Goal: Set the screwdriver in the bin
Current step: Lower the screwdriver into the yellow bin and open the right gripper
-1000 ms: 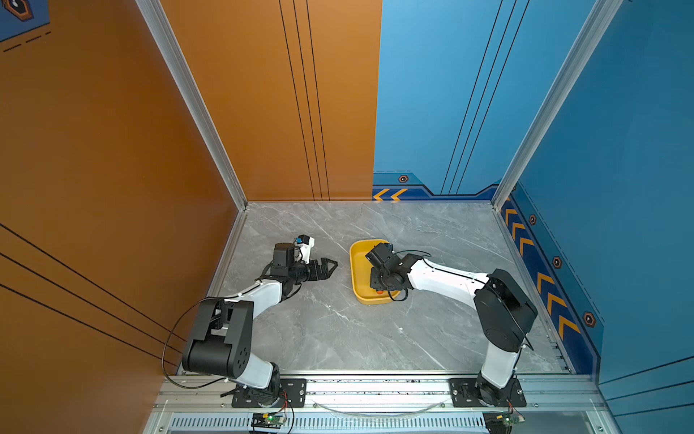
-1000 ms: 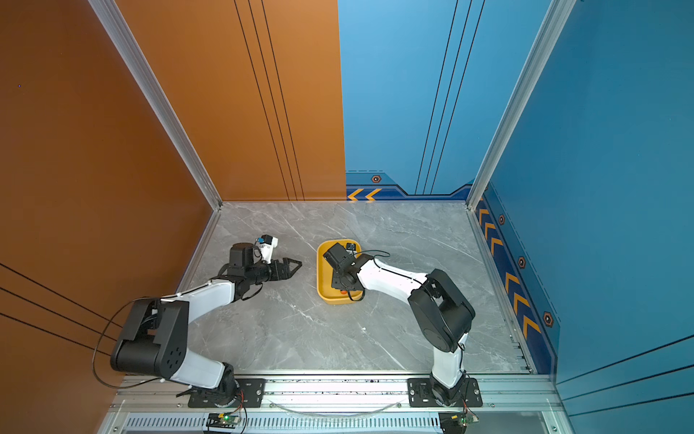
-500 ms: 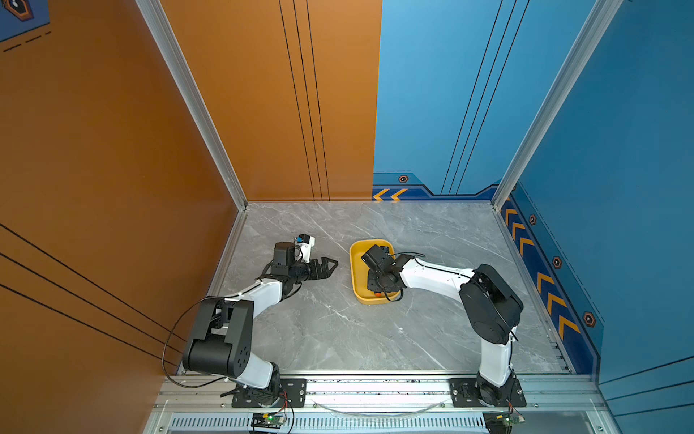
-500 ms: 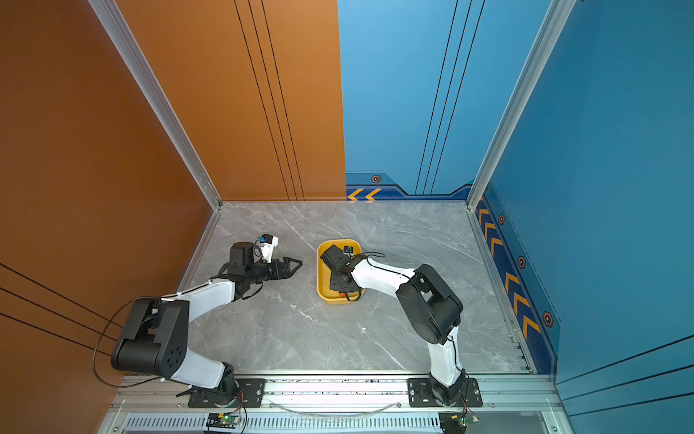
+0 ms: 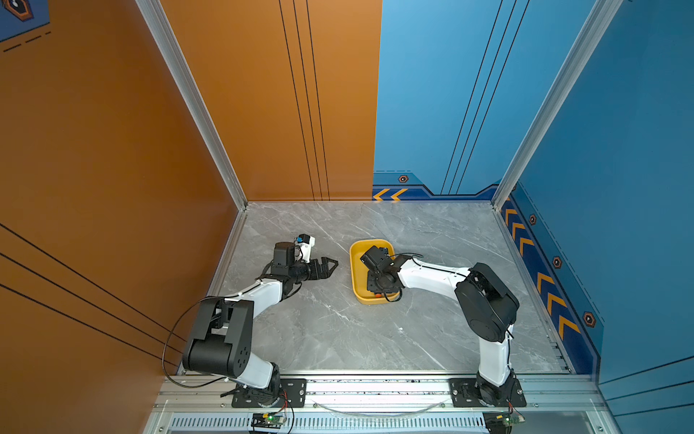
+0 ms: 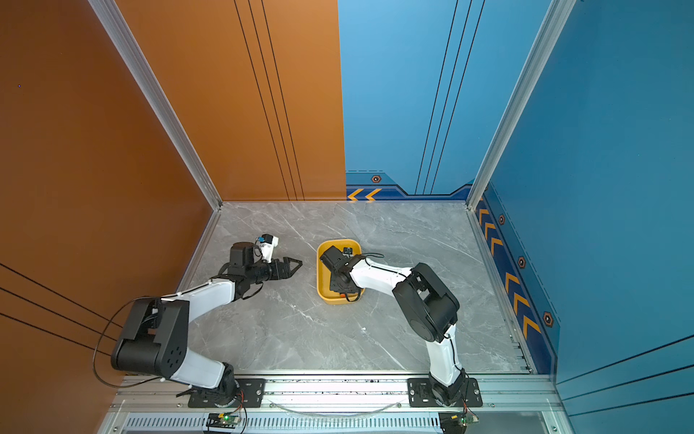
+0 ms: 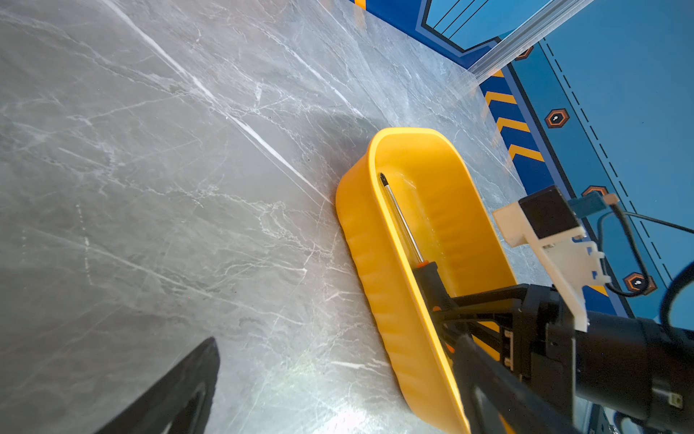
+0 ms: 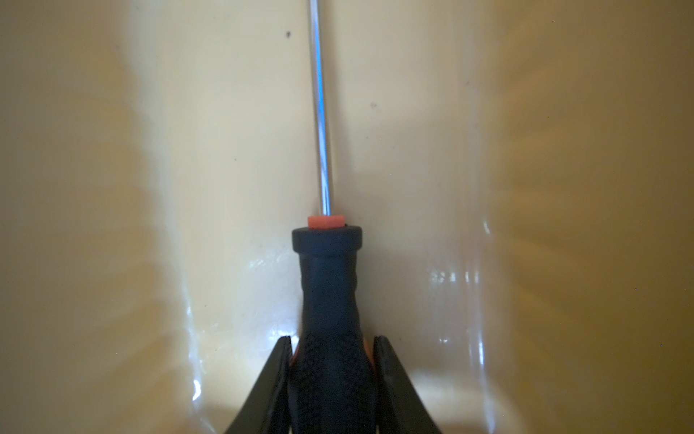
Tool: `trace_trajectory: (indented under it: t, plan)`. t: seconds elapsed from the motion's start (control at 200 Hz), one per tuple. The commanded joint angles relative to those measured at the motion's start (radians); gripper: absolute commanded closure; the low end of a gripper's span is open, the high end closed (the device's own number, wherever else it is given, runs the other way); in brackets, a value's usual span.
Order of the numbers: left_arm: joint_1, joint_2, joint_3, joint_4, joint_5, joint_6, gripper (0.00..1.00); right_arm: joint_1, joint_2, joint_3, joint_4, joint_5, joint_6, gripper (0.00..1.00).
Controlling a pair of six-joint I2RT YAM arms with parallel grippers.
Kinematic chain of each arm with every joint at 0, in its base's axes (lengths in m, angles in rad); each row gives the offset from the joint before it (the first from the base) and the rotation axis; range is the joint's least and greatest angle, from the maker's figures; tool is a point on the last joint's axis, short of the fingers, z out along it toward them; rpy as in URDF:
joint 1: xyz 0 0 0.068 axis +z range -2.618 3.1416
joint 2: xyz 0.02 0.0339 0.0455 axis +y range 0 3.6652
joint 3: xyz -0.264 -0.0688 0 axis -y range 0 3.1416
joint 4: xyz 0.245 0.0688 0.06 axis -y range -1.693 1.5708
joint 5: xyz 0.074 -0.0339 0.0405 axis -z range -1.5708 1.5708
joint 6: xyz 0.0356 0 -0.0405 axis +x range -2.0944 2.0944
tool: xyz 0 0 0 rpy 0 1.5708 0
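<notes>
Right claw is down in the bin, its fingers flanking the screwdriver handle. Gripping or just clear, I cannot tell. The screwdriver lies inside along the bin's long wall nearer the left arm, tip toward the far end. Left claw hovers beside the bin over the tabletop, jaws apart.

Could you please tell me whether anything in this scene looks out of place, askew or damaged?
Nothing stands out. The screwdriver lies lengthwise inside the bin, its handle between the fingers of the right gripper. The bin sits flat on the table, with no spill or damage visible. The left gripper is open, apart from it.
</notes>
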State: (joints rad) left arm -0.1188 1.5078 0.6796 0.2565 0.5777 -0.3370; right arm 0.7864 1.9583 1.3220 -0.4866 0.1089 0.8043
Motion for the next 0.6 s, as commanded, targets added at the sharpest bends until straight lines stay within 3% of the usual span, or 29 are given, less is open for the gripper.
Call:
trace_trajectory:
  t: [0.0,0.305,0.596]
  plan:
    - [-0.005,-0.004,0.011,-0.012,0.018,0.018,0.02,0.006,-0.004,0.026,-0.012,0.005,-0.005,0.62]
    - [-0.004,-0.022,0.012,-0.032,0.012,0.03,0.02,0.011,-0.044,0.051,-0.066,0.03,-0.05,0.54]
    - [-0.005,-0.037,0.021,-0.057,0.003,0.043,0.02,-0.009,-0.152,0.118,-0.226,0.042,-0.298,0.5]
